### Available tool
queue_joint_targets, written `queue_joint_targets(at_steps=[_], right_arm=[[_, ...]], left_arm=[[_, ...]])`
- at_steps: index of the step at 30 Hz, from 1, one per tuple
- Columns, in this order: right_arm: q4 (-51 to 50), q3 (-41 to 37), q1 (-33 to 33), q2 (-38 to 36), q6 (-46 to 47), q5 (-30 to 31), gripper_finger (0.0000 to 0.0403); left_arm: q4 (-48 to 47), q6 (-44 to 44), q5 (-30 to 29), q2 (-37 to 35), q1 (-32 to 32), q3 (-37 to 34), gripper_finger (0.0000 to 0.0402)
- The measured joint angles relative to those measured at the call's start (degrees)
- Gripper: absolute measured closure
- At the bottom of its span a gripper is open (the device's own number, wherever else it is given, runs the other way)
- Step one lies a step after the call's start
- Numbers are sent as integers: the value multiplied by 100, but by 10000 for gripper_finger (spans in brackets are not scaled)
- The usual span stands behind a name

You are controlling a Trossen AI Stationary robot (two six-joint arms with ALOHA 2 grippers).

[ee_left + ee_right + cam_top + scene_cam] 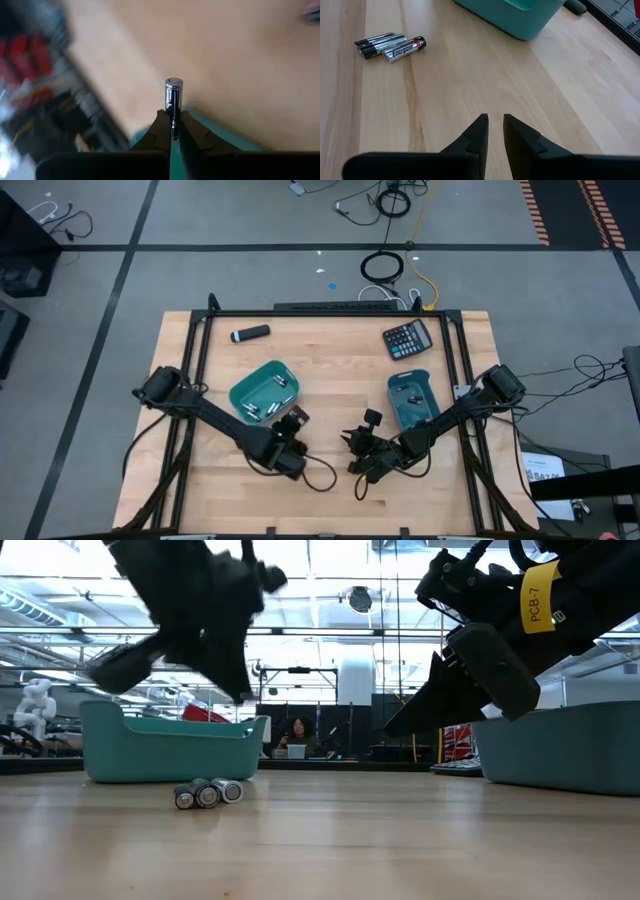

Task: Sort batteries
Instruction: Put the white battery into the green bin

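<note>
The left hand (173, 131) is clamped on a silvery battery (173, 100), holding it in the air near the left teal bin (262, 391), which has batteries inside. The right hand (493, 127) hangs over the bare tabletop (470, 75), its fingers a little apart and holding nothing. Three loose batteries (390, 46) lie together on the wood.

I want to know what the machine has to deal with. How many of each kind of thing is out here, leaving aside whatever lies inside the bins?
Teal bins: 2
Calculator: 1
Black marker: 1
Loose batteries on the table: 3
Battery held in the left gripper: 1
Total: 8
</note>
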Motion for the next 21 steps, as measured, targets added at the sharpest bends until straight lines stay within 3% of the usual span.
queue_joint_targets(at_steps=[4, 7, 12, 16, 21], right_arm=[[0, 2, -2, 0, 0, 0, 353], [0, 0, 0, 0, 0, 0, 353], [7, 0, -2, 0, 0, 0, 353], [9, 0, 0, 0, 0, 0, 353], [9, 0, -2, 0, 0, 0, 353]], left_arm=[[-638, -1413, -730, -181, -24, 6, 384], [-1353, -2584, -695, -190, 35, 6, 384], [-2068, -3833, 165, -190, 359, -254, 384], [-2045, -3986, 1580, -190, 686, -321, 376], [-1754, -3905, 1884, -191, 894, -247, 363]])
